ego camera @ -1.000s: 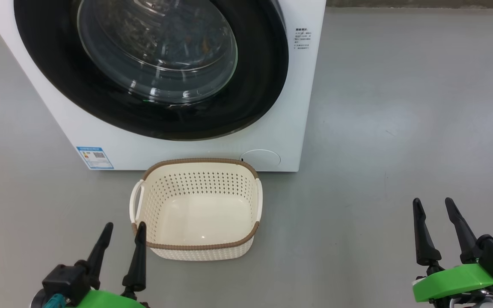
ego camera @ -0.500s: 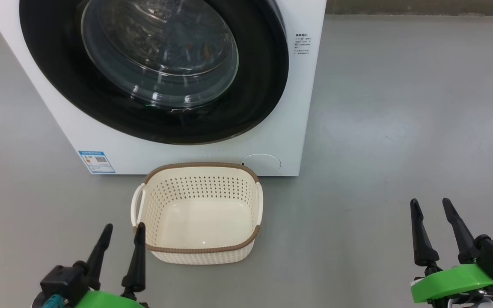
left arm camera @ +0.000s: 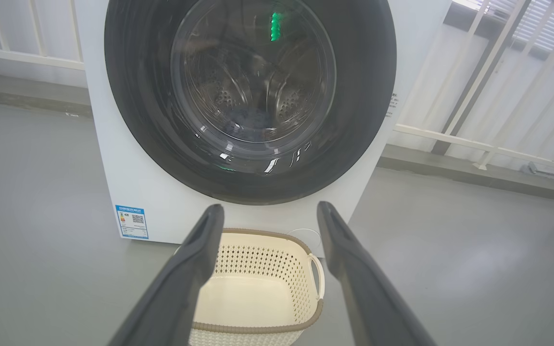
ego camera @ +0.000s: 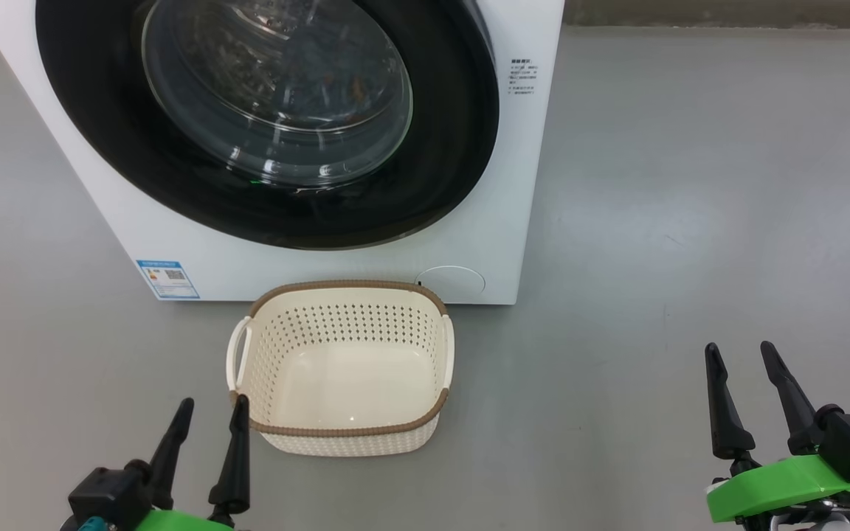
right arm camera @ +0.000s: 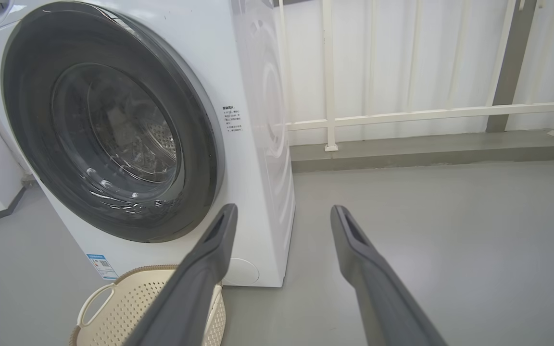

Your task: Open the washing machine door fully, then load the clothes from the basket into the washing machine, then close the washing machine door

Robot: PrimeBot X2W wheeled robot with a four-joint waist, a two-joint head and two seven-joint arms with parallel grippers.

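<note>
My left gripper [ego camera: 215, 400], left of the basket [ego camera: 344, 430], had two long black fingers [ego camera: 235, 457] tapering to blunt points, rising from a black block [ego camera: 104, 488] on a bright green shell [ego camera: 174, 521] with a teal plug [ego camera: 91, 523] beside it. My right gripper [ego camera: 738, 346], right of the basket, matched it: black fingers, green shell, teal plug. Up close the fingers looked matte dark grey, each with a shallow recess near its tip.

Glossy black door rim [ego camera: 462, 147], clear glass bowl [ego camera: 277, 88], perforated plastic basket [ego camera: 344, 428].
</note>
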